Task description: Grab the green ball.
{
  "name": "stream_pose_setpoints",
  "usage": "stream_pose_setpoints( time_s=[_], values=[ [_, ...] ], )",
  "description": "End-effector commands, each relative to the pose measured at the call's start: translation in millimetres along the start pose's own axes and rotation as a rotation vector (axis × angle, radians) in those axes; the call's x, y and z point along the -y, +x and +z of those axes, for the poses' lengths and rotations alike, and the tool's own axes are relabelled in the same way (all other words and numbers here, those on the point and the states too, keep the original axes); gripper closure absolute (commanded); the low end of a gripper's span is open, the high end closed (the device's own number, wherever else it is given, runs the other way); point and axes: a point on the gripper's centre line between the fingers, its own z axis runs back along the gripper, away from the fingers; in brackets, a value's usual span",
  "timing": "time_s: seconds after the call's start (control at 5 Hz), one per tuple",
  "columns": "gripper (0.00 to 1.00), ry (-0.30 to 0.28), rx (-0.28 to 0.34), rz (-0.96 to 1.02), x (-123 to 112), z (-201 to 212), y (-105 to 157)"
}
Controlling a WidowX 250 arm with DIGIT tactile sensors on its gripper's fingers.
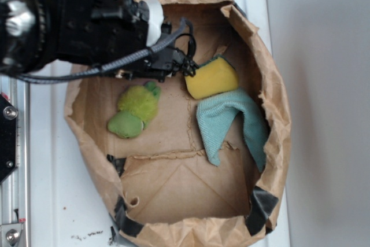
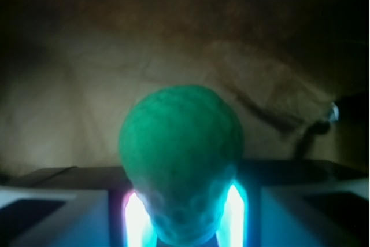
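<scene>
In the wrist view the green ball (image 2: 180, 137), a sea-green sphere with a dimpled surface, sits between my two lit fingers and touches both of them. My gripper (image 2: 182, 203) is shut on it. In the exterior view my gripper (image 1: 172, 66) is at the back of the brown paper bag, just left of the yellow sponge, and the arm hides the ball there. The bag's paper floor shows behind the ball in the wrist view.
A lime-green fuzzy plush toy (image 1: 136, 111) lies just in front of the gripper. A yellow sponge (image 1: 211, 78) and a teal cloth (image 1: 228, 120) lie to its right. The crumpled bag wall (image 1: 277, 114) rings everything; a white surface lies outside.
</scene>
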Motion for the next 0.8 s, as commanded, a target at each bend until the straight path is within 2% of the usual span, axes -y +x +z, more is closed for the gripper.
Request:
stream_pose_setpoints(
  time_s=[0.0,0.2,0.4,0.6],
  values=[
    [1.00,-0.247,-0.041,-0.282,24,63,-16],
    [1.00,-0.283,-0.090,-0.452,39,71,-26],
    [1.00,-0.231,-0.137,-0.619,54,80,-32],
    [1.00,-0.128,-0.153,-0.739,64,85,-34]
  ],
)
